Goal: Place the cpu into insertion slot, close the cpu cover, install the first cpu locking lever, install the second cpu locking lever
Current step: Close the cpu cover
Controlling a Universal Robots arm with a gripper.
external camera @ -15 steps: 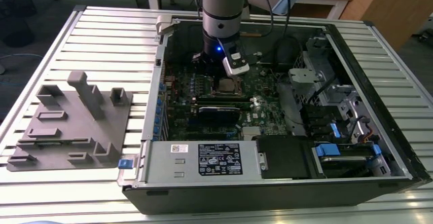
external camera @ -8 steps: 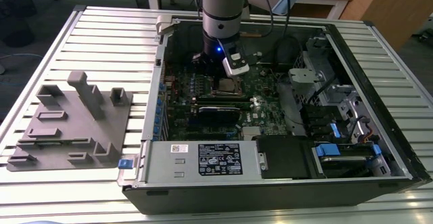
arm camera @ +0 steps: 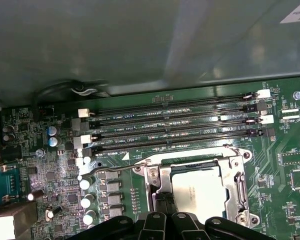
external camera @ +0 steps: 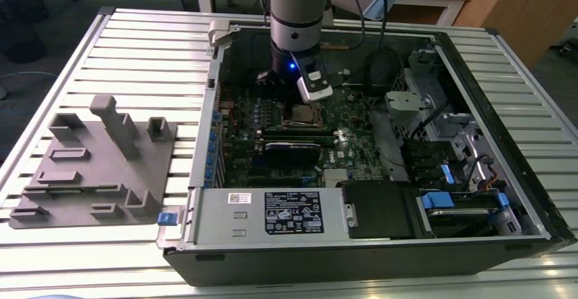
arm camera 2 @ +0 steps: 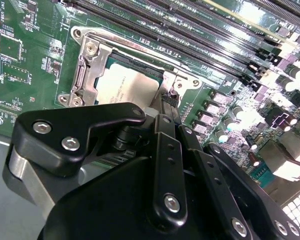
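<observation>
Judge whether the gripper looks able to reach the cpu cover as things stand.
Probably yes: in the first wrist view the gripper sits right at the edge of the cpu cover, with nothing between them.

The cpu (arm camera 2: pixel 127 87) has a silvery-grey top, framed by the bright silver cpu cover (arm camera 2: pixel 86 70). Around them the circuit board (arm camera 2: pixel 37 85) is deep green, speckled with fine pale traces. The gripper (arm camera 2: pixel 167 107) is matte black, dotted with silver screw heads. In the first wrist view the long memory slots (arm camera: pixel 175 131) are black with white end latches (two capacitors (arm camera: pixel 52 131) just beside them are blue). In the exterior view the table (external camera: pixel 135 42) is pale grey, ribbed in parallel stripes. The fixture (external camera: pixel 91 164) on the exterior view's left is plain mid-grey, and the case (external camera: pixel 361 268) is black with bright blue tabs (external camera: pixel 166 218).
</observation>
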